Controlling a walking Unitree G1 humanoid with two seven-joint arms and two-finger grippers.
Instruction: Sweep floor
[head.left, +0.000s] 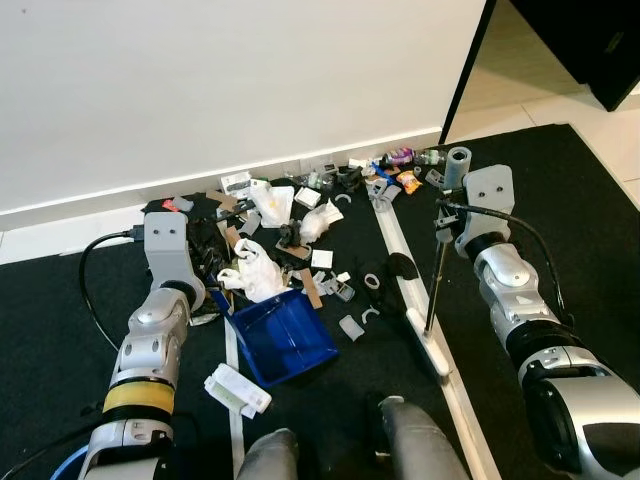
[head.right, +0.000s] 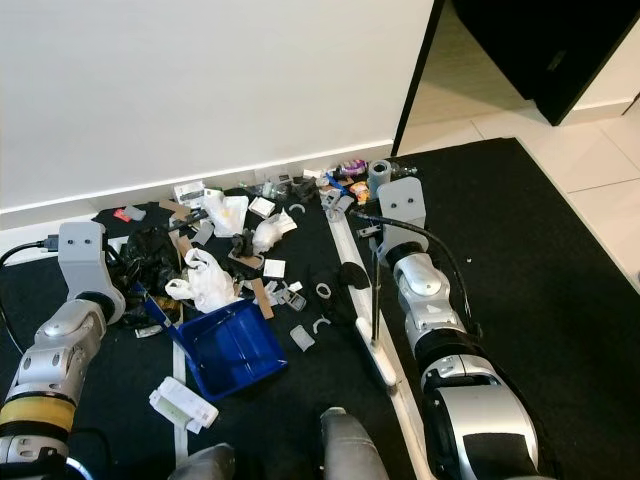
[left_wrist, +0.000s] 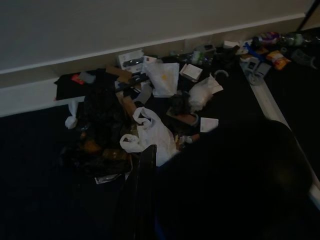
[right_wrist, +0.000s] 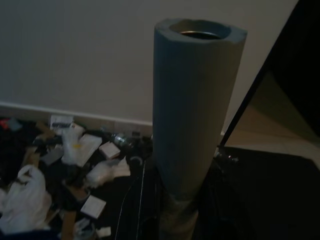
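Rubbish lay heaped on the black carpet along the foot of the white wall: crumpled white plastic bags, scraps of cardboard, small boxes, black wrappers and a few bottles near the dark door frame. A blue dustpan sat on the carpet just in front of the heap, its open mouth touching the nearest white bag, and the left pincer was clamped on its raised handle, one black finger visible against the bag in the left wrist view. A flat white box lay just beside the pan, nearer the robot. On the other side, the right arm reached forward and its pincer held a grey broom handle upright; the thin dark shaft ran down to a long white broom head that rested on the carpet at the right edge of the pile, stretching back toward the wall
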